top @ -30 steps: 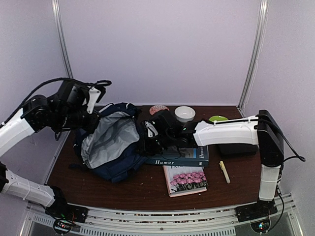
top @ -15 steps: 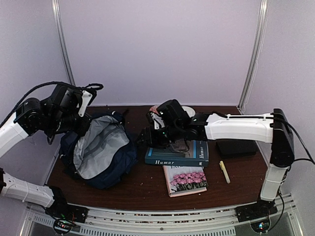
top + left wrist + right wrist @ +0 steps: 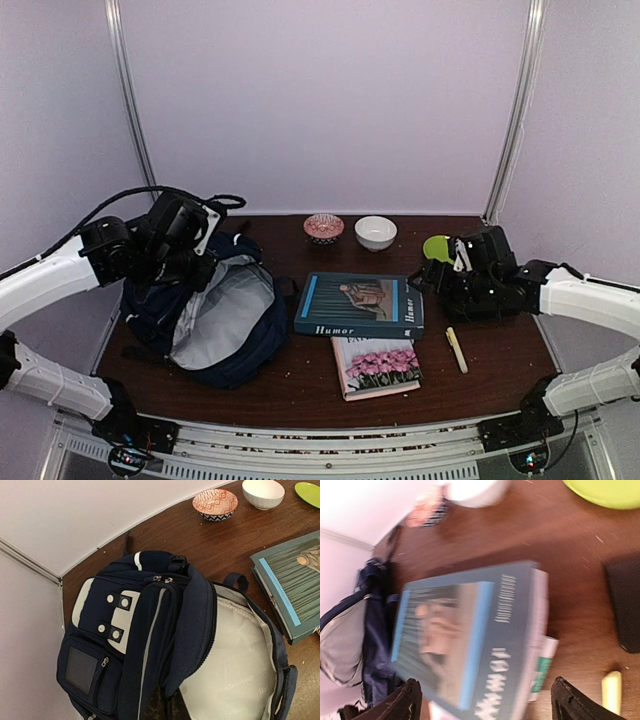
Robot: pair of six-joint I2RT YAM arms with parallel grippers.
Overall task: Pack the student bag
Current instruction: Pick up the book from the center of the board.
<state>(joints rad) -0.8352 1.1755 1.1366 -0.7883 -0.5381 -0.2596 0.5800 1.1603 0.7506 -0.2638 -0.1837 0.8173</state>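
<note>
The student bag (image 3: 215, 320), navy with white patches and grey lining, lies at the table's left with its mouth gaping toward the books. My left gripper (image 3: 197, 268) is shut on the bag's upper rim. In the left wrist view the dark fingers (image 3: 165, 707) pinch the navy flap (image 3: 195, 625) beside the lining. My right gripper (image 3: 442, 278) hovers at the right end of the blue "Humor" book (image 3: 360, 303). Its fingers stand wide open around nothing, and in the right wrist view the gripper (image 3: 487, 705) frames the book (image 3: 470, 640), with the bag (image 3: 350, 630) at left.
A flower-covered book (image 3: 378, 365) lies in front of the blue one, with a yellow highlighter (image 3: 456, 350) to its right. A black case (image 3: 625, 605) lies under my right arm. A patterned bowl (image 3: 323, 227), white bowl (image 3: 376, 232) and green plate (image 3: 437, 246) line the back.
My right gripper has let go at the bag's mouth, opened wide and drawn back rightward over the blue book. The left arm shifted, still holding the rim, and the bag's mouth now faces the books.
</note>
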